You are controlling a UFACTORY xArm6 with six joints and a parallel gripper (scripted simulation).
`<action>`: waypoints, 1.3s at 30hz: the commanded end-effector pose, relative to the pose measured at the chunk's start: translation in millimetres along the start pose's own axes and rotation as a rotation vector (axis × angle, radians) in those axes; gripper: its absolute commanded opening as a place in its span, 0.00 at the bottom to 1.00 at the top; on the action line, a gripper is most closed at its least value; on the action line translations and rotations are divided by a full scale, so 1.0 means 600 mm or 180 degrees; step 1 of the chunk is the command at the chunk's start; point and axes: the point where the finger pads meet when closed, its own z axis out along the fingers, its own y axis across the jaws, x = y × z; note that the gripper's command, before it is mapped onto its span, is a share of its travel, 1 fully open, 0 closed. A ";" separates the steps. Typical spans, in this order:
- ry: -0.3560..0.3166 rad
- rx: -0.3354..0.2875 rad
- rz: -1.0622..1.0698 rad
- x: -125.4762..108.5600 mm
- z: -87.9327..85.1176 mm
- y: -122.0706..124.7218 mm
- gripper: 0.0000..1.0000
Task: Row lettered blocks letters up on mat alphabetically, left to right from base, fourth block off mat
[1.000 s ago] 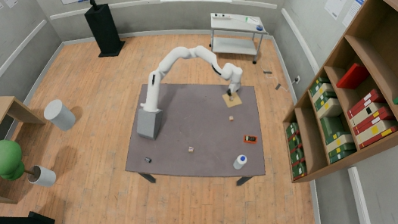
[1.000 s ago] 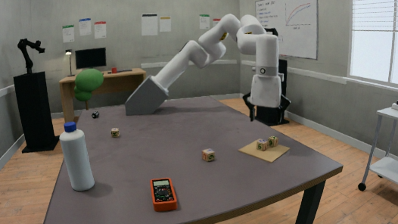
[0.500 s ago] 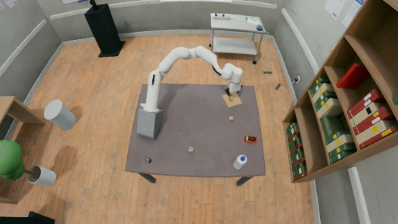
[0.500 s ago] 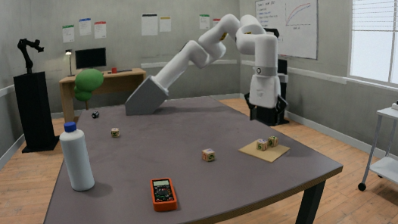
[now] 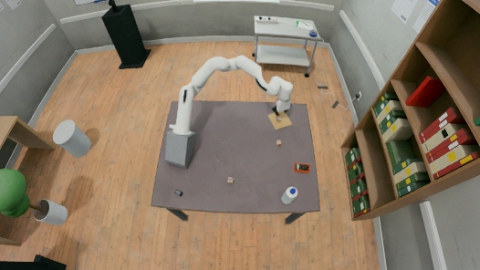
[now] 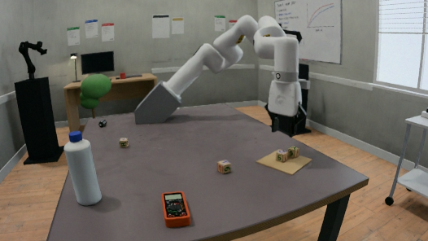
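Note:
A tan mat (image 5: 285, 124) (image 6: 290, 166) lies at the table's far right side. Two lettered blocks stand on it side by side, one (image 6: 281, 155) to the left and one (image 6: 294, 152) to the right; from above they show as one small spot (image 5: 279, 119). A third block (image 5: 278, 142) (image 6: 224, 166) sits on the table just off the mat. A fourth block (image 5: 231, 180) (image 6: 124, 142) sits far away near the middle left. My gripper (image 5: 276, 110) (image 6: 286, 124) is partly open and empty. It hangs well above the mat's back edge.
A white bottle (image 5: 289, 194) (image 6: 82, 171) with a blue cap stands near the front corner. An orange multimeter (image 5: 301, 168) (image 6: 176, 208) lies near the front edge. A small dark object (image 5: 178, 192) (image 6: 102, 123) lies at the far left edge. The robot base (image 5: 180, 148) stands on the table's back side.

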 end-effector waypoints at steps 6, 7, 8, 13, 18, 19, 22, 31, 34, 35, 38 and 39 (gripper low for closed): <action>-0.0005 -0.0011 -0.0003 0.000 -0.003 0.002 0.69; -0.0005 -0.0011 -0.0003 0.000 -0.003 0.002 0.69; -0.0005 -0.0011 -0.0003 0.000 -0.002 0.002 0.69; -0.0005 -0.0010 -0.0003 0.000 -0.001 0.002 0.69; -0.0005 -0.0009 -0.0002 0.000 0.004 0.002 0.69; -0.0005 -0.0009 -0.0002 0.000 0.006 0.002 0.69; -0.0005 -0.0009 -0.0002 0.000 0.011 0.002 0.69; -0.0005 -0.0009 -0.0002 0.000 0.026 0.003 0.69; -0.0005 -0.0009 -0.0002 0.000 0.034 0.003 0.69; -0.0005 -0.0009 -0.0002 0.000 0.036 0.003 0.69; -0.0005 -0.0009 -0.0002 0.000 0.044 0.003 0.69; -0.0005 -0.0009 -0.0002 0.000 0.047 0.003 0.69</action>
